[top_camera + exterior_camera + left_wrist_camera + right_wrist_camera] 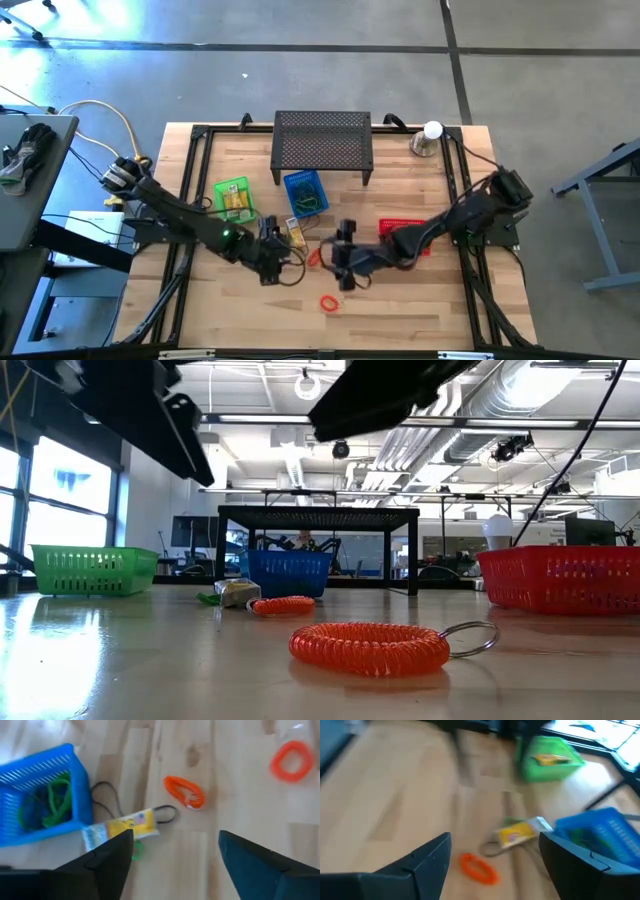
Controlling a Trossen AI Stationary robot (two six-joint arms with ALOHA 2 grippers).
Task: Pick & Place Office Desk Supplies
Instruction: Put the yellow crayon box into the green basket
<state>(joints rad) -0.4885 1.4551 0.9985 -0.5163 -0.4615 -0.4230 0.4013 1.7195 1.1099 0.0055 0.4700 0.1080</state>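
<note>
An orange coil loop (329, 302) with a key ring lies near the table's front; it lies in the foreground of the low view (368, 647). A second orange loop (312, 258) and a yellow packet (297, 235) lie between my grippers, near the blue basket (305, 193). My left gripper (275, 262) hangs open and empty above the table just left of them; its wrist view (175, 837) shows the loop (185, 792) and packet (122, 827) ahead. My right gripper (345, 265) hangs open and empty just right of them; its wrist view (495, 840) shows the loop (477, 867) and packet (520, 832).
The blue basket holds green and blue loops (55, 800). A green basket (235, 200) with a yellow packet stands left of it, a red basket (405, 235) under the right arm. The black perforated stand (322, 145) and a silver cup with a white ball (430, 138) stand at the back.
</note>
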